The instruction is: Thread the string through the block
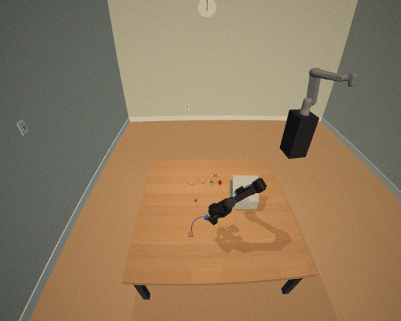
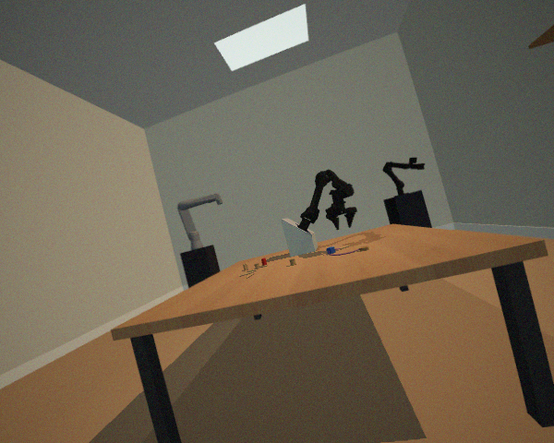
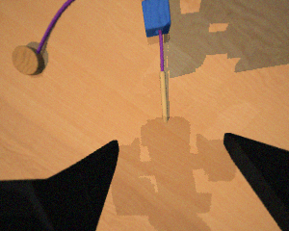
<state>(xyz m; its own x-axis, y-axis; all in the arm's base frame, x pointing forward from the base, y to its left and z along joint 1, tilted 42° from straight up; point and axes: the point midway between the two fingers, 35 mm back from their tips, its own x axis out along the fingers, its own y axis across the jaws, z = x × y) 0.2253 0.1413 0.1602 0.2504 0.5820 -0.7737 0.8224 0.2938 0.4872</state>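
Pale walls and a wood floor surround a table (image 1: 166, 255) (image 2: 334, 286), where a black arm's claw (image 1: 212, 221) (image 2: 343, 227) (image 3: 170, 141) hangs spread wide, gripping nothing. Below, the stick (image 3: 164, 96) lies apart from the blue block (image 1: 206, 217) (image 2: 331, 250) (image 3: 156, 18). Purple string (image 1: 194, 222) (image 2: 346, 254) (image 3: 162, 50) emerges from the block's near side, joined to the stick; on the far side, string runs to a round button (image 1: 190, 234) (image 2: 364, 248) (image 3: 27, 60).

Top looks down; exterior low, tilted; both show table (image 1: 166, 255) (image 2: 343, 281)
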